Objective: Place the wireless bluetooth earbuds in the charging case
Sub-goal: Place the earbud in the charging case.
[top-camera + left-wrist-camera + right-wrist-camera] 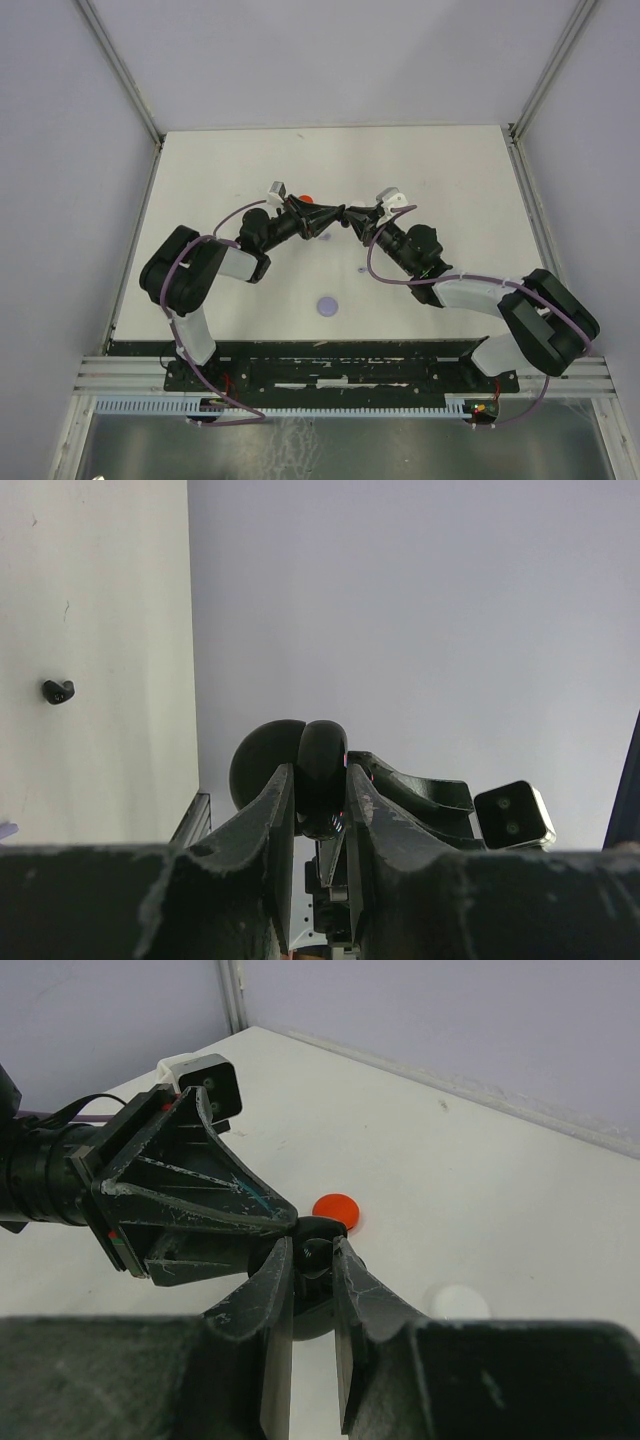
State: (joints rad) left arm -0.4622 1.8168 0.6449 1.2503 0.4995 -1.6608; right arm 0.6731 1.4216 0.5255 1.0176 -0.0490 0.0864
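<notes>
Misalignment is the chief hazard here. Both arms meet in the air over the middle of the worktop (450,180), a little toward its far edge. The left fingers (268,825) are clamped narrow on the black charging case (322,765), which appears to be open, with what looks like its round lid (260,762) swung aside. The right fingers (268,1305) pinch a black earbud (316,1254) at their very tips and hold it right against the case. Whether it sits in its pocket I cannot tell, as the fingers hide the seat.

The bud is tiny and rounded, so a push that is slightly off-axis could twist it in the pinch or squirt it out. It would then drop to the worktop near the red disc (336,1208) and the white disc (457,1302).

The case hangs in a pinch on a smooth curved shell, so pressure from the right arm could turn or slide it and spoil the line-up. The two sets of fingers are crowded tip to tip and may knock each other. Letting go before the bud is fully seated would let it fall out.

A second black earbud (57,691) lies loose on the worktop, well apart from both arms, so I judge the job at best half done.
</notes>
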